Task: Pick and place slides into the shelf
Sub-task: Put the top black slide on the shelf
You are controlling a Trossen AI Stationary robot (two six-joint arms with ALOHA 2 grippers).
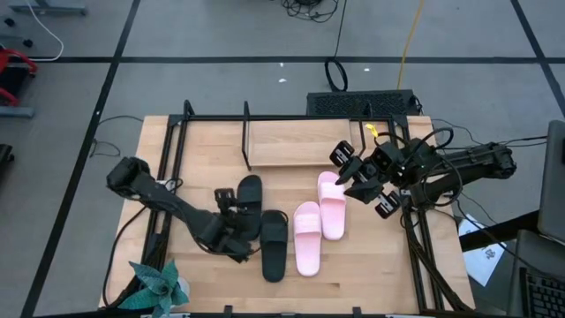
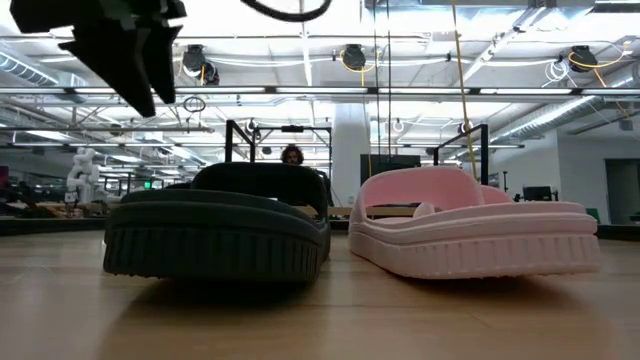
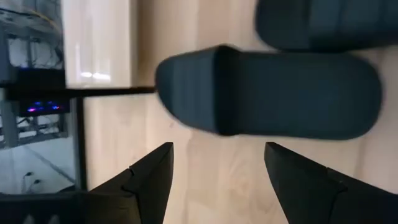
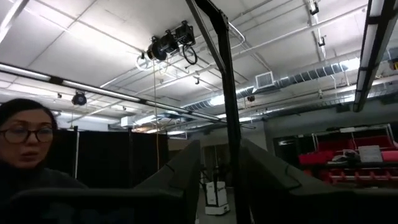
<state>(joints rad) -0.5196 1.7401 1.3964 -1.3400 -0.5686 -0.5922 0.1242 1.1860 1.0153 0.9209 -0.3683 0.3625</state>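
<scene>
A potted plant [image 1: 157, 287] was seen at the front left corner of the table [image 1: 371, 283], and the left arm was stretched from the left edge toward the middle of the board. The left gripper [image 1: 231, 231] was held low just beside the first black slide [image 1: 247, 200], its fingers [image 3: 149, 180] spread apart with nothing between them; in the left wrist view that black slide [image 3: 267, 93] was shown lying flat on the wood just ahead of the open fingers. The second black slide [image 1: 273, 245] was laid close by, nearer the front edge, with its toe pointed to the back. Beside it, toward the right, the first pink slide [image 1: 306, 238] was set, and the second pink slide [image 1: 331, 205] was placed touching it, a little farther back. All four slides were left on the tabletop, none on the shelf [image 1: 291, 141], which was stood along the back edge of the table. In the low view a black slide [image 2: 215, 230] and a pink slide [image 2: 470, 235] were shown side by side on the wood. The right gripper [image 1: 360, 181] was held above the back end of the second pink slide, near the right edge; its fingers [image 4: 186, 168] were seen slightly apart, gripping nothing. A person [image 4: 28, 155] was seen in the room beyond the table in the right wrist view.
</scene>
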